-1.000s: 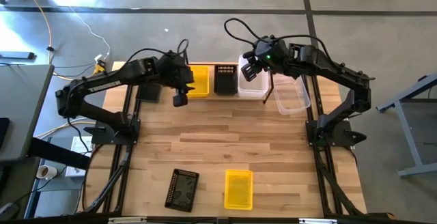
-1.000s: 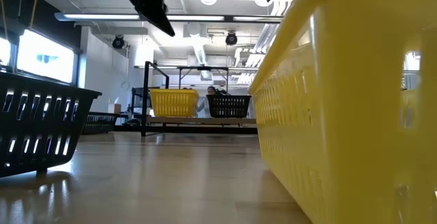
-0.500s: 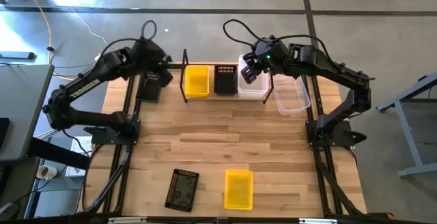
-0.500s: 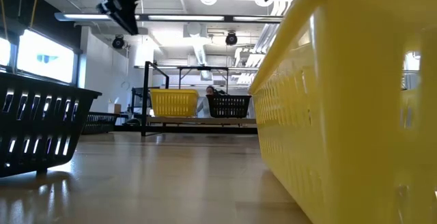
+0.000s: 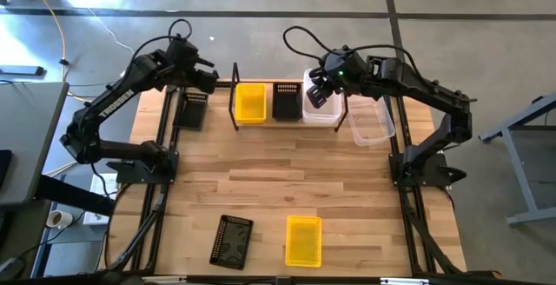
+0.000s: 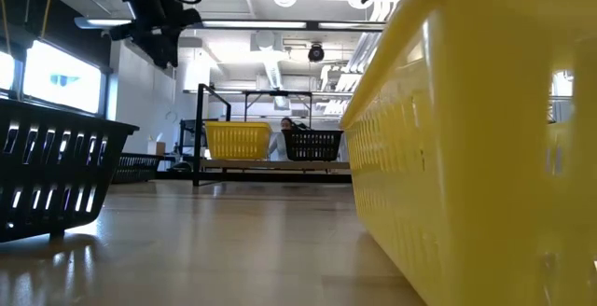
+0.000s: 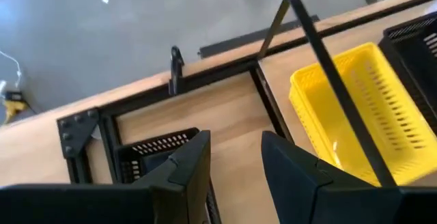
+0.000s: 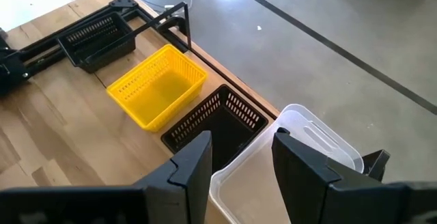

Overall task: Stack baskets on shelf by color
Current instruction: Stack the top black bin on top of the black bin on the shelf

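The shelf (image 5: 234,102) stands at the far edge and carries a yellow basket (image 5: 250,102), a black basket (image 5: 287,101) and a clear basket (image 5: 323,109) side by side. My left gripper (image 5: 207,81) (image 7: 235,162) is open, raised left of the shelf, above the far end of another black basket (image 5: 193,109) (image 7: 157,149) that rests on the table. My right gripper (image 5: 314,94) (image 8: 242,162) is open and hovers over the clear basket (image 8: 287,162) and the black basket (image 8: 218,125) on the shelf. Neither gripper touches anything.
A second clear basket (image 5: 372,122) sits on the table right of the shelf. A black basket (image 5: 231,240) and a yellow basket (image 5: 303,239) lie near the near edge and fill the low view's sides. Bare wood (image 5: 278,176) spans the table's middle.
My left gripper has drawn away from the yellow basket on the shelf, moving toward the table's left and far edge. The right arm and all baskets have kept still.
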Robot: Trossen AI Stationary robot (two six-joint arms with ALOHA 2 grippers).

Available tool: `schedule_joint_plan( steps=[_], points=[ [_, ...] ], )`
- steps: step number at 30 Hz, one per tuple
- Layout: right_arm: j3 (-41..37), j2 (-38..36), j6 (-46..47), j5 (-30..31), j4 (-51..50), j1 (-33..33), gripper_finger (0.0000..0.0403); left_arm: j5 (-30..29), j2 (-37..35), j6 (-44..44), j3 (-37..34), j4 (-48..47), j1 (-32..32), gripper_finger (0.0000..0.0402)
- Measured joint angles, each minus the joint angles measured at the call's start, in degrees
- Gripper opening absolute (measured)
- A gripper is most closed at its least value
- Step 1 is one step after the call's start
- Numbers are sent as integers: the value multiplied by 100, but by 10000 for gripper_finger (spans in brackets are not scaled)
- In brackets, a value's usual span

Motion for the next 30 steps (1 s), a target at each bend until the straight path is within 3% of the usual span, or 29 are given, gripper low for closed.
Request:
schedule_joint_plan(
  steps=[8, 16, 30],
  points=[
    [0, 2, -16, -183, -121, 2, 140, 160, 656, -210, 0, -507, -1, 122],
    [0, 2, 3, -261, -211, 2, 140, 0, 1324, -581, 0, -481, 132, 122],
    [0, 2, -36, -260, -231, 2, 140, 440, 2159, -1377, 16, -339, 692, 122]
  ],
)
